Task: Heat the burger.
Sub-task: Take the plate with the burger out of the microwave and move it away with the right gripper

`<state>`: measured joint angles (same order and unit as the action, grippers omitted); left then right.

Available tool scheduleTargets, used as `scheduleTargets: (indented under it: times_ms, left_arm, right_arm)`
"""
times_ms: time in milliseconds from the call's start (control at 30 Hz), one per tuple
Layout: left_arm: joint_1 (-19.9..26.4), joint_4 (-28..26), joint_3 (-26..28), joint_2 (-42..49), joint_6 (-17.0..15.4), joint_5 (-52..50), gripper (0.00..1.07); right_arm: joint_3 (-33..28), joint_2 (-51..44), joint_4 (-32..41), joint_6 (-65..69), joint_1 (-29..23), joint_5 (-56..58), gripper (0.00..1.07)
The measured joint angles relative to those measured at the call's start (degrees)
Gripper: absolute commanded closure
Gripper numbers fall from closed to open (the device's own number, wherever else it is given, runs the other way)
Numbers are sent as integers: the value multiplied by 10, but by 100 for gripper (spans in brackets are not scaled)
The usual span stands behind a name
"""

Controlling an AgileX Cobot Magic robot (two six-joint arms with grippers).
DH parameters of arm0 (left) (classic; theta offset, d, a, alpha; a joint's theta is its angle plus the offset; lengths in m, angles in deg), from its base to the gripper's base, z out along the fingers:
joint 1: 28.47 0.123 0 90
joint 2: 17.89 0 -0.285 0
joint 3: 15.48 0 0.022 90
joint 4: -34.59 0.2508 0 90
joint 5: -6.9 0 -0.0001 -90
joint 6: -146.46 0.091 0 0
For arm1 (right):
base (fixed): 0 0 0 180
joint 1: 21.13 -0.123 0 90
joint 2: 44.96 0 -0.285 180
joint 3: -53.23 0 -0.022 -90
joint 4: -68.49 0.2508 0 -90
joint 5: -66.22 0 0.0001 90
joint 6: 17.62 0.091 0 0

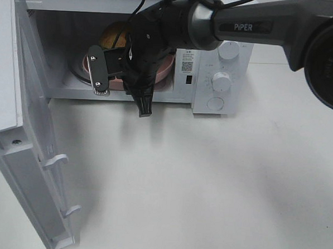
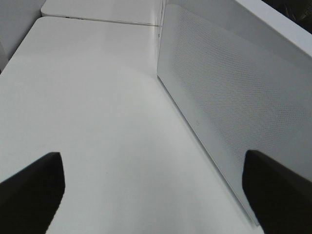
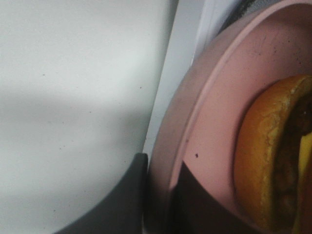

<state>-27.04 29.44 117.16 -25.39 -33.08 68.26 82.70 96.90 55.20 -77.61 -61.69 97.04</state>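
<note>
The burger (image 1: pixel 114 36) has a golden-brown bun and lies on a pink plate (image 1: pixel 167 67) inside the open microwave (image 1: pixel 232 61). My right arm reaches into the cavity from the upper right and hides most of the plate. In the right wrist view the burger (image 3: pixel 265 151) lies on the plate (image 3: pixel 214 122). My right gripper (image 3: pixel 161 204) is shut on the plate's rim, one dark finger outside it and one inside. My left gripper (image 2: pixel 156 195) stands open with nothing between its fingers, beside the outer face of the microwave door (image 2: pixel 229 97). It does not show in the high view.
The microwave door (image 1: pixel 31 145) hangs wide open at the left, reaching toward the table's front. Control knobs (image 1: pixel 221 80) sit on the panel right of the cavity. A glass turntable (image 1: pixel 78 69) shows under the plate. White table (image 1: pixel 208 188) spreads in front.
</note>
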Motion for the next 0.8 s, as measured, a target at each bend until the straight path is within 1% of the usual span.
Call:
scheduleTargets:
  times_ms: [33, 100, 133, 167, 200, 233, 300, 367, 400, 433, 467, 500, 567, 633, 733, 800]
  left_arm:
    - [0, 0, 0, 0, 0, 0, 16]
    - [0, 0, 0, 0, 0, 0, 16]
    - [0, 0, 0, 0, 0, 0, 16]
    - [0, 0, 0, 0, 0, 0, 16]
    - [0, 0, 0, 0, 0, 0, 16]
    - [0, 0, 0, 0, 0, 0, 16]
    - [0, 0, 0, 0, 0, 0, 16]
    - [0, 0, 0, 0, 0, 0, 16]
    - [0, 0, 0, 0, 0, 0, 16]
    - [0, 0, 0, 0, 0, 0, 16]
    - [0, 0, 0, 0, 0, 0, 16]
    - [0, 0, 0, 0, 0, 0, 16]
    - [0, 0, 0, 0, 0, 0, 16]
    - [0, 0, 0, 0, 0, 0, 16]
    - [0, 0, 0, 0, 0, 0, 16]
    - [0, 0, 0, 0, 0, 0, 16]
  right_arm:
    - [0, 0, 0, 0, 0, 0, 107]
    - [-34, -17, -3, 0, -2, -23, 107]
    - [-34, -17, -3, 0, -2, -23, 107]
    - [-55, -25, -6, 0, -3, -38, 107]
    - [-55, -25, -6, 0, -3, -38, 107]
    - [-77, -34, -6, 0, -3, -52, 107]
    - [-88, -40, -6, 0, -3, -59, 107]
    - [-119, -58, -6, 0, -3, -83, 107]
    - [-119, -58, -6, 0, -3, -83, 107]
    - [-136, -69, -6, 0, -3, -95, 107]
    - [-136, -69, -6, 0, -3, -95, 107]
    - [-155, -80, -6, 0, -5, -107, 107]
    - [-163, -84, -6, 0, -5, -113, 107]
    - [-194, -103, -6, -1, -5, -137, 107]
    - [-203, -108, -6, -1, -5, -143, 107]
    - [-236, -128, -7, -1, -5, -175, 107]
